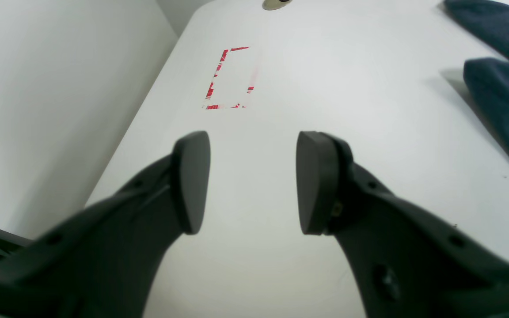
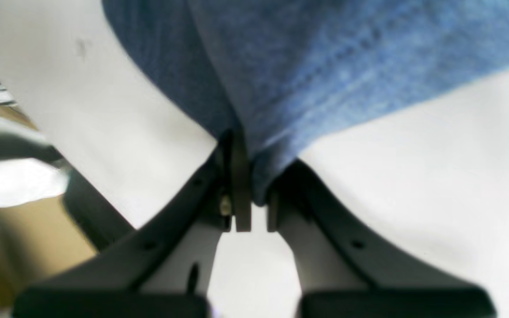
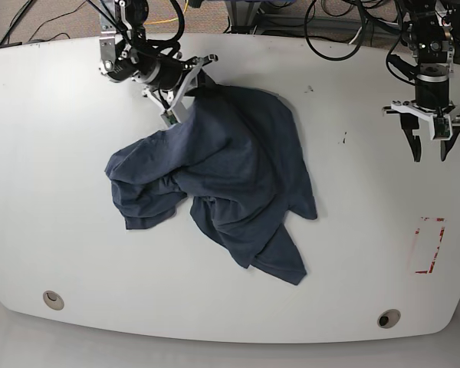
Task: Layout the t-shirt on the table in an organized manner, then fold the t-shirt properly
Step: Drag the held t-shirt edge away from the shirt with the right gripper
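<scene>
The dark navy t-shirt point(image 3: 230, 169) lies crumpled in a heap in the middle of the white table point(image 3: 61, 153). My right gripper point(image 3: 203, 84) is at the heap's far edge, shut on a fold of the t-shirt point(image 2: 325, 53). In the right wrist view, blue cloth is pinched between the fingers of that gripper point(image 2: 259, 154). My left gripper point(image 3: 430, 156) hangs open over bare table at the right, well away from the cloth. Its pads point(image 1: 192, 181) stand wide apart with nothing between them, and part of the t-shirt point(image 1: 502, 88) shows at the frame's right edge.
A red rectangular mark point(image 3: 428, 245) lies near the table's right side and shows ahead of my left gripper point(image 1: 252, 145). Two round grommet holes point(image 3: 53, 299) point(image 3: 388, 318) sit near the front edge. Cables run behind the table's far edge point(image 3: 330, 31).
</scene>
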### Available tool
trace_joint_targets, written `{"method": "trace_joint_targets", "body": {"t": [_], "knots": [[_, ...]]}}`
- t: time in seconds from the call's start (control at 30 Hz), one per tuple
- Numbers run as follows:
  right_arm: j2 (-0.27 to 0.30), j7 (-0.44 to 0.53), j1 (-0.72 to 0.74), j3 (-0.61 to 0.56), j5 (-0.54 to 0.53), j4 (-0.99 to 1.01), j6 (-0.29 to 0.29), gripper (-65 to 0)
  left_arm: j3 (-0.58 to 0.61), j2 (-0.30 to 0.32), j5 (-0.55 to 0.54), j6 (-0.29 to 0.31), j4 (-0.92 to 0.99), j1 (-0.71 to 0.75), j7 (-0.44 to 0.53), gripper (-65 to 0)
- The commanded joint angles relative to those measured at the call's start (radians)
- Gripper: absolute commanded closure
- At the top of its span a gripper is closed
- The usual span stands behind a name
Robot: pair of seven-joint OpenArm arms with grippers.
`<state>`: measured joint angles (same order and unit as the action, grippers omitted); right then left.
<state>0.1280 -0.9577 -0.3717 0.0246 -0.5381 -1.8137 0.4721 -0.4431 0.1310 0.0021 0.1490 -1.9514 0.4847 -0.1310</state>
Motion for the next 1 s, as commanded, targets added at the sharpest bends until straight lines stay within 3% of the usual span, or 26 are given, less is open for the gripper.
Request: {"method": "trace_joint_targets", "body": {"t": [0.0, 0.43, 0.63, 0.97], "knots": [[0.026, -0.002, -0.049, 0.045, -0.015, -0.068, 0.004, 0.0, -0.001, 0.011, -0.003, -0.010, -0.018, -0.002, 0.027, -29.2], [0.167, -0.066, -0.197, 0.235, -0.015, -0.165, 0.010, 0.0, 0.077, 0.011, -0.003, -0.010, -0.016, 0.002, 0.009, -29.2], [0.210, -0.066, -0.214, 0.318, -0.015, -0.165, 0.012, 0.0, 0.139, 0.008, -0.004, -0.010, -0.016, -0.010, -0.088, -29.2], [0.220, -0.066, -0.194, 0.340, -0.014, -0.165, 0.012, 0.0, 0.289, 0.005, -0.006, -0.009, 0.002, -0.094, -0.252, -29.3]]}}
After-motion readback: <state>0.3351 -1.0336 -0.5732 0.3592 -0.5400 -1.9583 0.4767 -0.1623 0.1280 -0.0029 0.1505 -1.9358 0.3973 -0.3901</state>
